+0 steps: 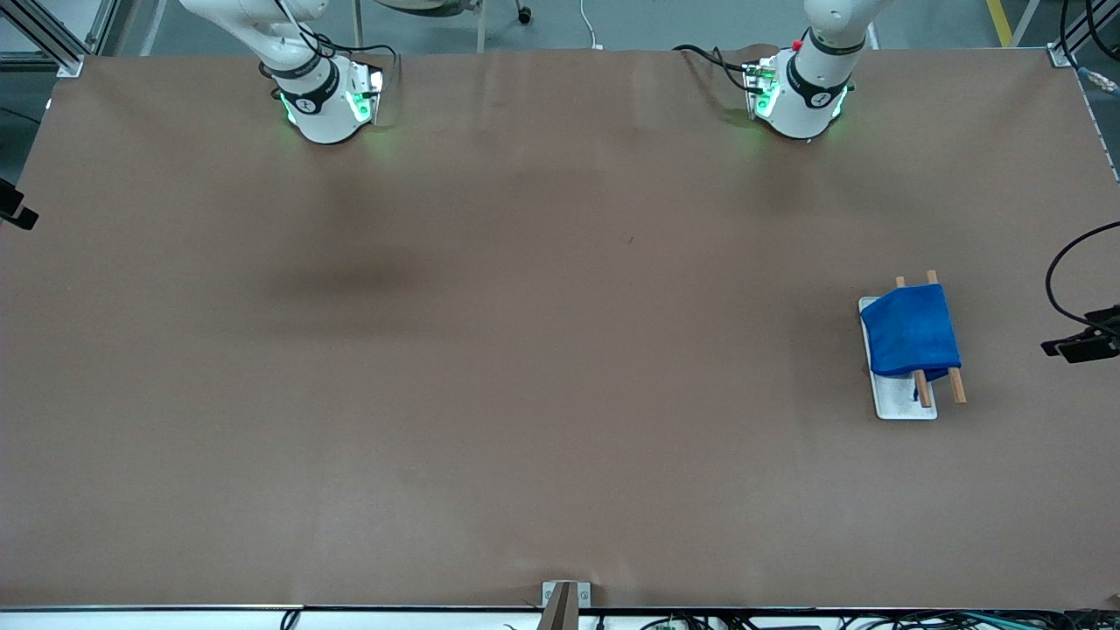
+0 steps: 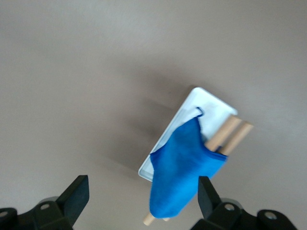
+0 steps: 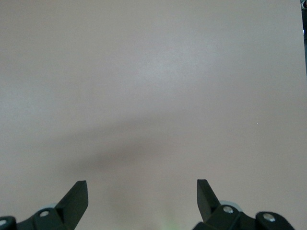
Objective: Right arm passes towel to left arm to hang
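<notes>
The blue towel [image 1: 910,332] hangs draped over two wooden rods [image 1: 956,385] of a small rack on a white base [image 1: 906,402], toward the left arm's end of the table. It also shows in the left wrist view [image 2: 184,167]. My left gripper [image 2: 143,194] is open and empty, high above the table over the rack. My right gripper [image 3: 142,196] is open and empty, high above bare table. In the front view the two arm bases show, the left arm [image 1: 801,87] and the right arm [image 1: 319,92]; both hands are mostly out of that view.
The brown table [image 1: 525,367] carries only the rack. Black gripper fingers show at both table ends [image 1: 1085,346]. A bracket [image 1: 564,599] sits at the table's near edge.
</notes>
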Robot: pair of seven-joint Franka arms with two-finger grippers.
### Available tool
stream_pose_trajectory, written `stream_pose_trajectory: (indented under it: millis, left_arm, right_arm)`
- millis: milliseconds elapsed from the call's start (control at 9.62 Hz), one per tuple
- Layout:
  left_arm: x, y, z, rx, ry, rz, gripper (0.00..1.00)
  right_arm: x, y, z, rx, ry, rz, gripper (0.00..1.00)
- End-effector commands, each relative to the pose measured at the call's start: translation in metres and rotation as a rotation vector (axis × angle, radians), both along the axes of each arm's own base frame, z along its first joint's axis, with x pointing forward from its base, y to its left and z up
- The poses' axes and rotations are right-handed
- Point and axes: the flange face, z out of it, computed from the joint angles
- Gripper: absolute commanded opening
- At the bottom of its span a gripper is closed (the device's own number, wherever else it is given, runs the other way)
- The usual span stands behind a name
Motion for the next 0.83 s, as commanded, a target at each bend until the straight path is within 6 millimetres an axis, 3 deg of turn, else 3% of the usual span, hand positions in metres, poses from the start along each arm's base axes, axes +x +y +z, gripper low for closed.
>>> stream_pose_trajectory:
  millis: [0,312,519,727]
  left_arm:
    - [-0.009,-0.055,0.060,0.037,-0.026,-0.090,1.00]
    - [-0.028,-0.127,0.145,0.047,-0.041,-0.201,1.00]
    - [-0.047,-0.162,0.185,0.079,-0.070,-0.245,1.00]
    - [-0.061,-0.184,0.210,0.067,-0.101,-0.287,1.00]
  right_arm:
    - [-0.009,-0.002,0.002,0.000,0.002,0.000,1.00]
    - [-0.009,-0.002,0.002,0.000,0.002,0.000,1.00]
    - [-0.009,-0.002,0.002,0.000,0.002,0.000,1.00]
    - [-0.008,-0.002,0.002,0.000,0.000,0.001,1.00]
